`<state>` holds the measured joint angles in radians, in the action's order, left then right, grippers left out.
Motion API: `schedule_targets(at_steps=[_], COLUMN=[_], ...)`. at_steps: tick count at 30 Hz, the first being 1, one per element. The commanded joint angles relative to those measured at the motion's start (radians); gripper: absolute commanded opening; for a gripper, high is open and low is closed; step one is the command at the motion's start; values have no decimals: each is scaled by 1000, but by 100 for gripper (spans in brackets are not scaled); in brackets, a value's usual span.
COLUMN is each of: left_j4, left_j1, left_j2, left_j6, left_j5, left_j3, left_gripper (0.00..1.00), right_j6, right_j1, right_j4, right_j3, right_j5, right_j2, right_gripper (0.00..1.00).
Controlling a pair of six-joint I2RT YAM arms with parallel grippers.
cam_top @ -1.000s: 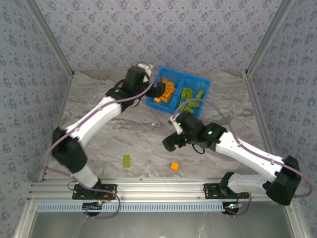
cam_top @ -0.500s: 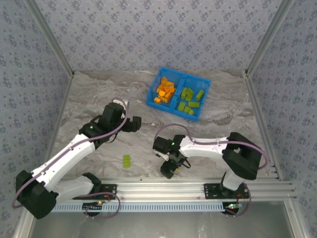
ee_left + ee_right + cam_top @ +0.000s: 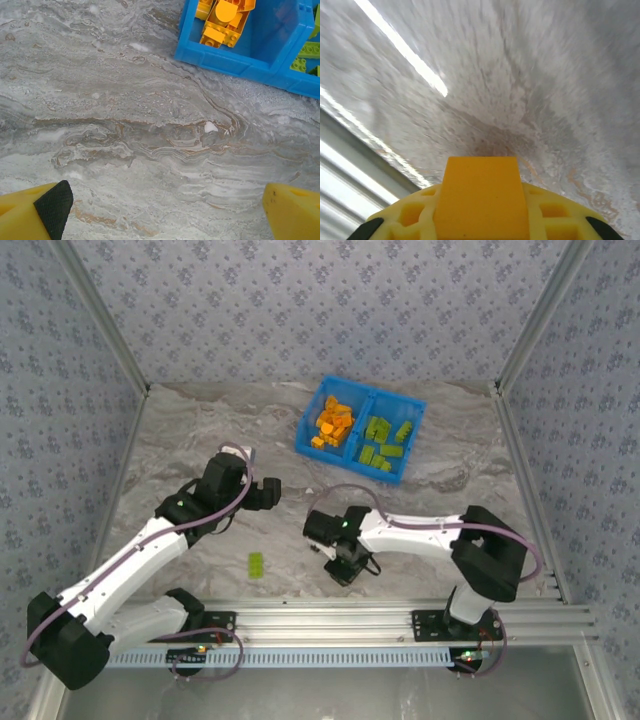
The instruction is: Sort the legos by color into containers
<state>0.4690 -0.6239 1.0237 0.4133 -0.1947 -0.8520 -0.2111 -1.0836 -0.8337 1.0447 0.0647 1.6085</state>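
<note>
My right gripper [image 3: 345,568] is down at the table near the front edge, shut on an orange lego [image 3: 481,190] that shows between its yellow jaws [image 3: 481,222]. One lime green lego [image 3: 256,565] lies loose on the table to its left. My left gripper [image 3: 270,492] hovers open above bare table, its fingertips [image 3: 50,205] wide apart with nothing between them. The blue bin [image 3: 402,461] stands at the back, with orange legos [image 3: 333,422] in its left container and green legos [image 3: 385,440] in its right one. The left wrist view catches the bin's near wall [image 3: 250,57].
A metal rail [image 3: 320,625] runs along the front edge just in front of my right gripper. Patterned walls close in the marble table [image 3: 200,430] on the left, back and right. A cable loops above the right forearm [image 3: 420,532].
My right gripper came down over the orange lego near the front edge and shut on it. My left arm drew back from the bin to the table's middle left, staying open.
</note>
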Motion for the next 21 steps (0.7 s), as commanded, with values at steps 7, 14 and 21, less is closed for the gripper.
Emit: schedule_targets(at_steps=[7,14,21], left_j4=[9,58,101], left_j1=[-1,-9,-14], left_j2=[-98,-163,-194], left_j6=[22,75,99], left_j5=[26,73,66], left_j3=[21,58,86], left_gripper=[99,99,99], right_j6=[-10,43,140], right_j1=[324,493,559], right_j4=[226,217,113], right_j3=[423,870,1269], right_j5=[-117,-249,-359], right_j2=[-77,328,720], right_gripper=[24,24,23])
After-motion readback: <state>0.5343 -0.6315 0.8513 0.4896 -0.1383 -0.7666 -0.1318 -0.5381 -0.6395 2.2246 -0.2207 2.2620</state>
